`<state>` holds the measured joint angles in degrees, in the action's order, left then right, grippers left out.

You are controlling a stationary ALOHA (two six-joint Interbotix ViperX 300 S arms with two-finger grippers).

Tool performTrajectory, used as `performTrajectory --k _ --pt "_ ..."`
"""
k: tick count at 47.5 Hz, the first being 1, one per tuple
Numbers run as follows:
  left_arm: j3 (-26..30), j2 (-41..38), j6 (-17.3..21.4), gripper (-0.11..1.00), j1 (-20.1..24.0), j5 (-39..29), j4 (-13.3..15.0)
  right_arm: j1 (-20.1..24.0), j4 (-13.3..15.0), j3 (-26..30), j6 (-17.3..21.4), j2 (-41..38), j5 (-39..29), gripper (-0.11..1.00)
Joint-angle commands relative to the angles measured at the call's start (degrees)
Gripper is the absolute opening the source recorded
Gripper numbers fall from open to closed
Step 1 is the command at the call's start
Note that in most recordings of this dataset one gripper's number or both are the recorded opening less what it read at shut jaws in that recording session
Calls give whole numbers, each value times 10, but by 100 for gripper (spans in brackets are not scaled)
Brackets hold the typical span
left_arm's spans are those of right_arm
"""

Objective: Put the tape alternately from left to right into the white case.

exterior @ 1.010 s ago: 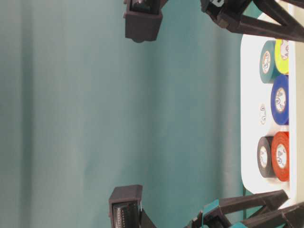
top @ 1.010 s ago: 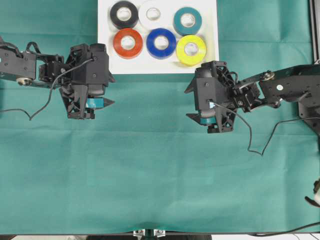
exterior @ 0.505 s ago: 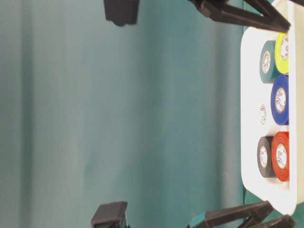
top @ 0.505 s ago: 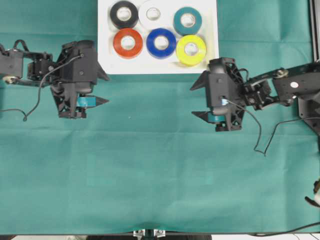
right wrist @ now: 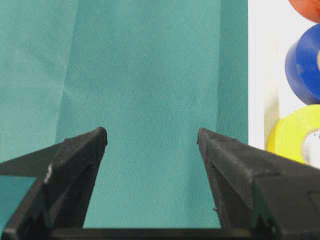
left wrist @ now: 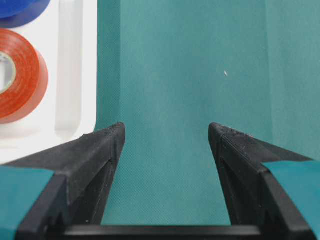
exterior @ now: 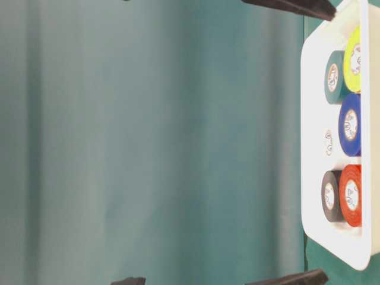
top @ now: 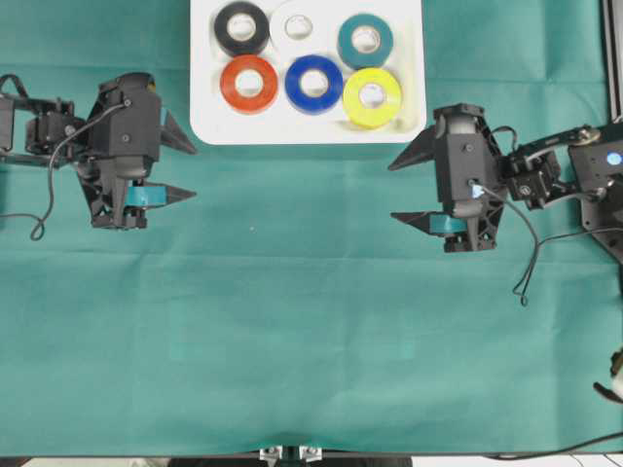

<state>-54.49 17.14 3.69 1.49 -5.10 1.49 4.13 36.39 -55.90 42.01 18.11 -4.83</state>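
The white case (top: 304, 132) lies at the top middle of the green cloth and holds several rolls of tape: black (top: 241, 27), white (top: 299, 26) and teal (top: 365, 39) behind, red-orange (top: 249, 84), blue (top: 313, 84) and yellow (top: 372, 96) in front. My left gripper (top: 193, 173) hovers left of the case's near corner, open and empty. Its wrist view shows bare cloth between the fingers (left wrist: 166, 129) and the red-orange roll (left wrist: 22, 75) at upper left. My right gripper (top: 391, 192) stands open and empty just right of the case; the yellow roll (right wrist: 295, 135) shows beside its fingers.
Green cloth (top: 292, 331) covers the table to its front edge. A loose cable (top: 39, 219) hangs from the left arm and another cable (top: 526, 263) from the right. A dark frame (top: 613, 58) runs along the right side.
Both arms have drawn outward from the middle, the left one leftward and the right one rightward. Both grippers stayed open and empty. The rolls in the case have not moved.
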Motion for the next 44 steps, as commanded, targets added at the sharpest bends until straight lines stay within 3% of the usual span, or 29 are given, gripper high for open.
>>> performTrajectory --k 1,21,44 --pt "-11 16 0 97 -2 6 1 -3 -1 0 1 17 2 82" --pt "-47 64 1 97 -2 27 1 -17 0 -40 1 69 4 82" --pt "-122 171 0 97 -2 69 1 -26 -1 -86 1 160 5 82"
